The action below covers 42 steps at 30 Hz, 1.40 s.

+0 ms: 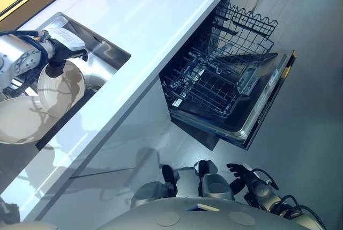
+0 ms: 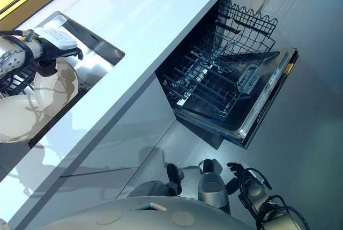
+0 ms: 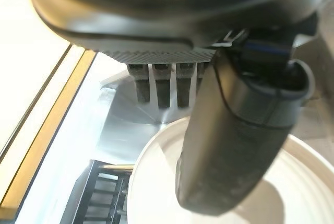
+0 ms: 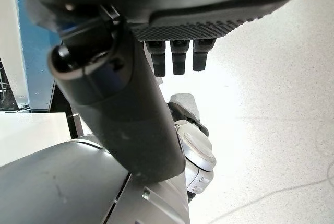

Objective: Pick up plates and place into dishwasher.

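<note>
The left hand (image 1: 56,61) reaches into the sink (image 1: 110,53), its thumb lying across the face of a white plate (image 1: 61,90) and its fingers past the plate's far rim, closing but not yet pinching it. A second plate (image 1: 16,120) overlaps it, nearer the worktop's (image 1: 155,21) front edge. The right hand (image 1: 244,176) hangs low over the floor, fingers loosely open, holding nothing. Beyond stands the dishwasher (image 1: 257,106), door down, racks (image 1: 214,80) pulled out.

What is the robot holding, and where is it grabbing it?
The left hand is at the rim of a white plate in the sink, thumb over its inside. It does not grip it yet. The right hand holds nothing.
</note>
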Tool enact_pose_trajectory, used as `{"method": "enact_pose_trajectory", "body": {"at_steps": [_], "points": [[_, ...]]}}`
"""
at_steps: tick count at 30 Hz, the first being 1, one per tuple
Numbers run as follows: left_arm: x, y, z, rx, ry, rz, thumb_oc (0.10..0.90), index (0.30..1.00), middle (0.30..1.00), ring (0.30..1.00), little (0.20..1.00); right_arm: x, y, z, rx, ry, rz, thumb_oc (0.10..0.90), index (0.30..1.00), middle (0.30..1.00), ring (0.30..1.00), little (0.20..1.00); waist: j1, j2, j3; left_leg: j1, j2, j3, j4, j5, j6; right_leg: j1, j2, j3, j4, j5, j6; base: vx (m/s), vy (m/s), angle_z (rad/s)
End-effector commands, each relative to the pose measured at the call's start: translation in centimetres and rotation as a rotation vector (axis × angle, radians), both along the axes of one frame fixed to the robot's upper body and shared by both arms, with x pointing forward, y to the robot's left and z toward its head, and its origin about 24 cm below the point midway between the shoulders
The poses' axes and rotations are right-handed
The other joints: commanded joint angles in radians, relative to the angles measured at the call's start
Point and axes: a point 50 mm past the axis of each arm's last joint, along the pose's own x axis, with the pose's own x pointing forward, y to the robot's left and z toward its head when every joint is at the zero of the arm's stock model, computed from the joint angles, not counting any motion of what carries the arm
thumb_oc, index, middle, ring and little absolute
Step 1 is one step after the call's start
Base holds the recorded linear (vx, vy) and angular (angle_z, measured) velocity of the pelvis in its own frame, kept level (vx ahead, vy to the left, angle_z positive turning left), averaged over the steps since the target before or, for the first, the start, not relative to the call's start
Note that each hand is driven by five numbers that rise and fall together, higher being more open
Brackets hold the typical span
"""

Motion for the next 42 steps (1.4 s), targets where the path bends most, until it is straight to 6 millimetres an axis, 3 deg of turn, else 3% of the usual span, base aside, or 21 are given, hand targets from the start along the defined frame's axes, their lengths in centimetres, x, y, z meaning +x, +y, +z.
{"method": "enact_pose_trajectory", "body": {"at_steps": [1, 5, 9, 18, 23, 28, 30, 31, 34, 35, 39, 42], "points": [[1.1, 0.3, 6.6, -0.032, -0.241, 0.044, 0.158, 0.349, 0.349, 0.349, 0.258, 1.2, -2.2, 1.3, -0.059, -0.063, 0.007, 0.8, 0.9, 0.9, 0.9, 0.9, -0.015, 0.031, -0.039, 0.0, -0.074, 0.004, 0.104, -0.174, 0.042, -0.1, -0.025, 0.019, 0.139, -0.004, 0.124, 0.0, 0.0, 0.0], [1.3, 0.5, 6.0, 0.001, -0.242, 0.046, 0.163, 0.354, 0.354, 0.354, 0.263, 1.5, -2.4, 1.5, -0.06, -0.064, 0.014, 0.8, 0.9, 0.9, 0.9, 0.9, -0.02, 0.03, -0.039, -0.001, -0.074, 0.005, 0.103, -0.173, 0.041, -0.097, -0.021, 0.024, 0.134, -0.008, 0.123, 0.0, 0.0, 0.0], [1.6, 0.8, 5.5, 0.012, -0.243, 0.048, 0.24, 0.42, 0.42, 0.42, 0.34, 1.6, -2.5, 1.5, -0.061, -0.064, 0.015, 0.8, 0.9, 0.9, 0.9, 0.9, -0.026, 0.031, -0.038, 0.0, -0.075, 0.006, 0.105, -0.174, 0.04, -0.099, -0.019, 0.025, 0.135, -0.009, 0.123, 0.0, 0.0, 0.0], [1.9, 1.0, 5.0, 0.021, -0.255, 0.05, 0.267, 0.444, 0.444, 0.444, 0.367, 1.7, -2.4, 1.5, -0.065, -0.063, 0.028, 0.8, 0.9, 0.9, 0.9, 0.9, -0.03, 0.035, -0.039, 0.003, -0.072, 0.005, 0.101, -0.171, 0.036, -0.096, -0.015, 0.022, 0.128, -0.015, 0.122, 0.0, 0.0, 0.0], [1.9, 1.1, 5.8, -0.021, -0.315, 0.058, 0.24, 0.42, 0.42, 0.42, 0.34, 2.1, -2.2, 1.7, -0.07, -0.117, 0.019, 0.8, 0.9, 0.9, 0.9, 0.9, -0.028, 0.034, -0.043, 0.007, -0.069, 0.001, 0.096, -0.168, 0.031, -0.088, -0.012, 0.018, 0.121, -0.018, 0.124, 0.0, -0.019, 0.0], [1.4, 0.6, 9.0, -0.25, -0.547, 0.035, 0.1, 0.3, 0.3, 0.3, 0.2, 5.5, -1.0, 4.0, 0.044, -0.353, 0.004, 0.8, 0.9, 0.9, 0.9, 0.9, -0.02, 0.028, -0.052, 0.015, -0.063, -0.011, 0.091, -0.165, 0.027, -0.068, -0.005, 0.009, 0.106, -0.029, 0.121, -0.01, -0.086, 0.03], [0.6, 0.6, 10.7, -0.309, -0.647, 0.012, 0.1, 0.3, 0.3, 0.3, 0.2, 7.5, 0.6, 5.6, 0.15, -0.437, 0.054, 0.8, 0.9, 0.9, 0.9, 0.9, -0.014, 0.023, -0.057, 0.019, -0.058, -0.015, 0.085, -0.163, 0.025, -0.056, -0.002, 0.002, 0.094, -0.038, 0.118, -0.04, -0.118, 0.03], [-0.2, 0.9, 11.9, -0.339, -0.738, -0.011, 0.1, 0.3, 0.3, 0.3, 0.2, 8.4, 2.2, 6.6, 0.289, -0.445, 0.096, 0.8, 0.9, 0.9, 0.9, 0.9, -0.01, 0.015, -0.061, 0.026, -0.054, -0.019, 0.077, -0.162, 0.022, -0.04, -0.001, -0.007, 0.082, -0.046, 0.115, -0.06, -0.153, 0.04], [-1.6, 1.9, 13.3, -0.343, -0.857, -0.046, 0.1, 0.3, 0.3, 0.3, 0.2, 8.2, 5.1, 7.4, 0.643, -0.314, 0.135, 0.8, 0.9, 0.9, 0.9, 0.9, 0.003, 0.001, -0.073, 0.027, -0.049, -0.025, 0.066, -0.155, 0.013, -0.026, 0.002, -0.024, 0.06, -0.046, 0.108, -0.06, -0.156, 0.09], [-2.3, 2.3, 14.0, -0.352, -0.915, -0.076, 0.1, 0.3, 0.3, 0.3, 0.2, 7.8, 6.5, 8.1, 0.871, -0.245, 0.141, 0.8, 0.9, 0.9, 0.9, 0.9, 0.009, -0.007, -0.075, 0.037, -0.046, -0.032, 0.058, -0.151, 0.008, -0.012, 0.003, -0.039, 0.052, -0.051, 0.105, -0.04, -0.158, 0.11], [-3.7, 2.4, 14.5, -0.404, -1.047, -0.194, 0.1, 0.3, 0.3, 0.3, 0.2, 8.3, 9.8, 12.0, 1.428, -0.177, 0.187, 0.8, 0.9, 0.9, 0.9, 0.9, 0.046, -0.027, -0.095, 0.046, -0.036, -0.045, 0.042, -0.133, -0.009, 0.016, 0.004, -0.075, 0.025, -0.043, 0.099, -0.02, -0.143, 0.2], [-4.3, 1.6, 13.7, -0.451, -1.1, -0.29, 0.1, 0.3, 0.3, 0.3, 0.2, 9.2, 11.5, 15.2, 1.673, -0.232, 0.242, 0.8, 0.9, 0.9, 0.9, 0.9, 0.067, -0.036, -0.104, 0.057, -0.029, -0.056, 0.027, -0.124, -0.018, 0.041, 0.008, -0.095, 0.006, -0.046, 0.092, -0.01, -0.089, 0.26]]}}
